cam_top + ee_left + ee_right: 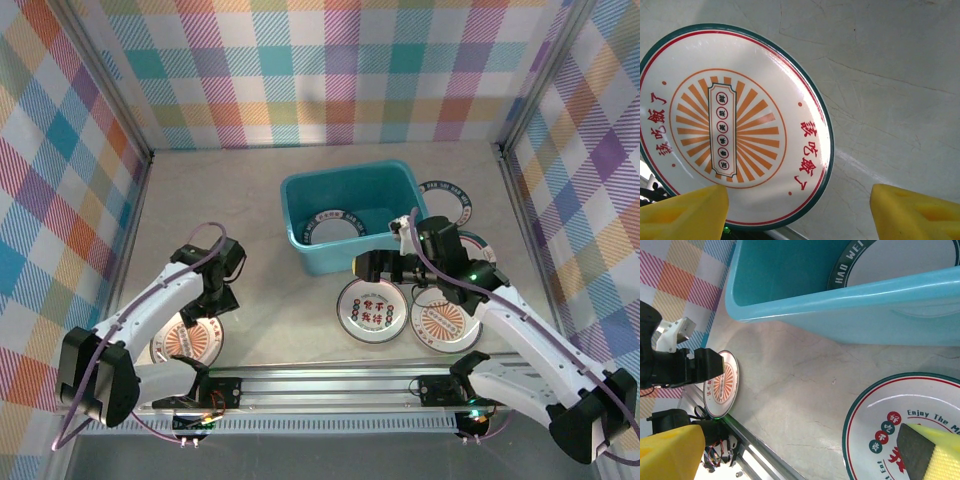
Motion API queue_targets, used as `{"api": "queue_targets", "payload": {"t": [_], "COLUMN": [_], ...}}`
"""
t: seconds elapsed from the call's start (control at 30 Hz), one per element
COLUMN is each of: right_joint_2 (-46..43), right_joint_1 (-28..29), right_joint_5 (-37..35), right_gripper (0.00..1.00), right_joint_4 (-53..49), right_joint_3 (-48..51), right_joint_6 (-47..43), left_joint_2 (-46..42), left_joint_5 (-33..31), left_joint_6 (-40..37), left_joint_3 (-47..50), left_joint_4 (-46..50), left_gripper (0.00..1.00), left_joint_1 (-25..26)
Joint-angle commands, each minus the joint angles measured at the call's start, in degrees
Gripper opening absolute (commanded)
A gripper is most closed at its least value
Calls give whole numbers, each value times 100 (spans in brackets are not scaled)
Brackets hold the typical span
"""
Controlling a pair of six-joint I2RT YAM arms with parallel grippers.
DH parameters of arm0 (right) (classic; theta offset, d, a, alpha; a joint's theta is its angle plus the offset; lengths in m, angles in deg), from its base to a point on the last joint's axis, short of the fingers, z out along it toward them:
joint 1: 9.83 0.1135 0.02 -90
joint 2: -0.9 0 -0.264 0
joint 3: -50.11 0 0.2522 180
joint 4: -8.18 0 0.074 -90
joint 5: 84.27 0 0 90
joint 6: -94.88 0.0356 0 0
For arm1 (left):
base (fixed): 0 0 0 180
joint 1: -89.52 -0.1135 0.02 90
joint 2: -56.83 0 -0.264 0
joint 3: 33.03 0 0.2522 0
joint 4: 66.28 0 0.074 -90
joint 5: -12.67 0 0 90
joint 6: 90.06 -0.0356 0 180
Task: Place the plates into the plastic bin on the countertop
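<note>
Both gaped empty, we saw: left claw [214, 300] over a sunburst plate [735, 125], right claw [378, 267] just beside the bin [345, 257].

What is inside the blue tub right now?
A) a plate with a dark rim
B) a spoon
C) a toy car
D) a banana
A: a plate with a dark rim lies flat on the bottom of the blue tub, seen from above and from the right wrist camera.

beige countertop [230, 200] bears the bin [335, 258], a sunburst plate [186, 345] at left, a character plate [370, 310], second sunburst plate [445, 322] and dark-rimmed plate [449, 194] right.
</note>
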Motion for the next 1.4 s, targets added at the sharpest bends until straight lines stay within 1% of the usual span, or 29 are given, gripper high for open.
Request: {"api": "queue_targets", "payload": {"t": [0.0,0.2,0.33,0.43,0.67,0.8,0.97,1.03,1.13,1.2,1.27,1.37], "right_joint_2": [-126,-129,-109,-41,50,33,28,33,24,19,-1,-20], "right_joint_1": [43,43,43,43,44,46,52,51,51,51,51,49], "right_joint_5": [157,232,230,250,230,217,179,180,175,180,168,155], "right_gripper": [99,99,99,99,99,99,99,99,99,99,99,99], "right_joint_4": [249,208,246,269,262,275,284,294,302,302,302,295], "right_joint_3": [66,73,114,119,114,137,176,190,202,207,211,233], "right_joint_6": [-127,-166,-161,-152,-125,-91,-84,-69,-60,-66,-65,-67], "left_joint_2": [254,810,822,881,1015,1174,1140,1102,1047,1012,980,907], "left_joint_5": [96,219,199,325,425,492,567,607,622,634,666,715], "left_joint_6": [71,-28,-35,-91,-105,-181,-245,-245,-247,-247,-258,-271], "left_joint_3": [166,471,714,903,1146,1203,1209,1245,1276,1297,1307,1273], "left_joint_4": [-284,-849,-1084,-1292,-1628,-1751,-1816,-1838,-1851,-1855,-1878,-1859], "left_gripper": [74,73,71,70,63,56,42,38,36,32,24,16], "left_joint_1": [-131,-211,-302,-404,-439,-458,-471,-466,-466,-466,-465,-466]}}
